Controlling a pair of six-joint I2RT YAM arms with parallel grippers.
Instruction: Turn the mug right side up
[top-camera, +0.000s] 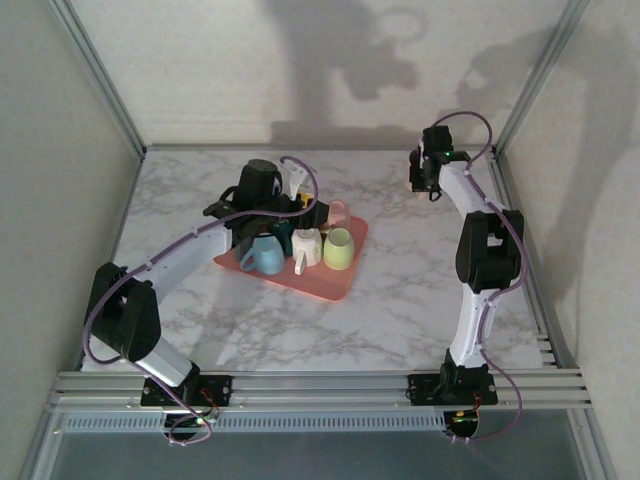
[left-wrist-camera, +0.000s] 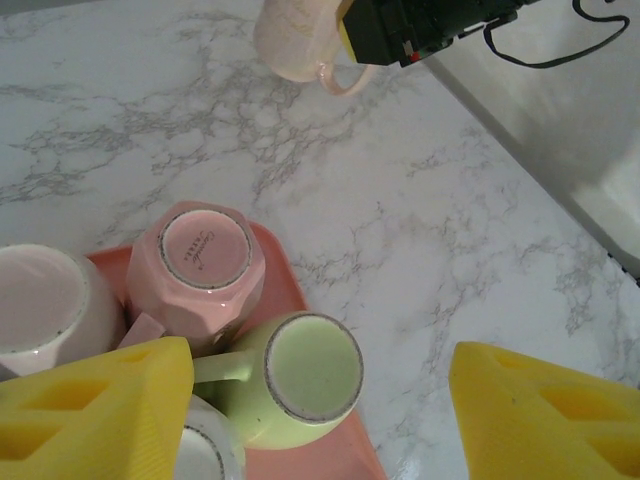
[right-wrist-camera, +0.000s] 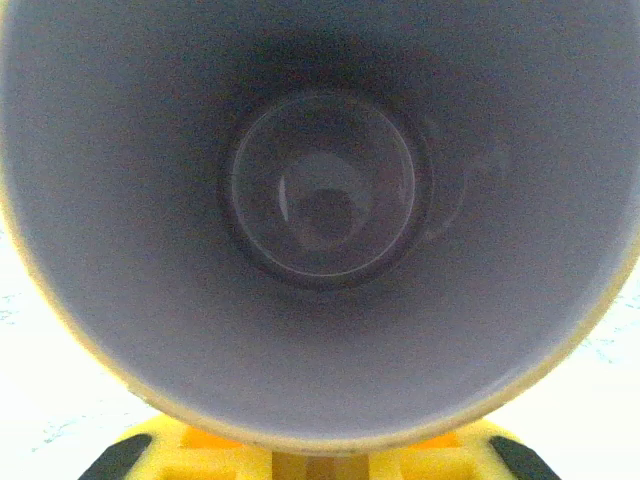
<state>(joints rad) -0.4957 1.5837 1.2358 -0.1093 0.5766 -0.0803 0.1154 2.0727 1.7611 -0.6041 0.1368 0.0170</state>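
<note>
Right gripper (top-camera: 428, 176): jaws clamped on the cream mug (left-wrist-camera: 294, 36), near the far right corner of the counter (top-camera: 400, 300). The right wrist view looks straight into the mug's open mouth. Can't tell whether the mug touches the counter.

Left gripper (left-wrist-camera: 320, 350): jaws spread wide, gripping nothing, over the right end of the pink tray (top-camera: 335, 285) mid-counter. It's directly above the green mug (left-wrist-camera: 300, 375), with the upside-down pink mug (left-wrist-camera: 205, 265) just beside.

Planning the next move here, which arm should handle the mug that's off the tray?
Right. The right gripper holds that cream mug, apart from the tray; the left gripper hangs open above the tray's mugs.
</note>
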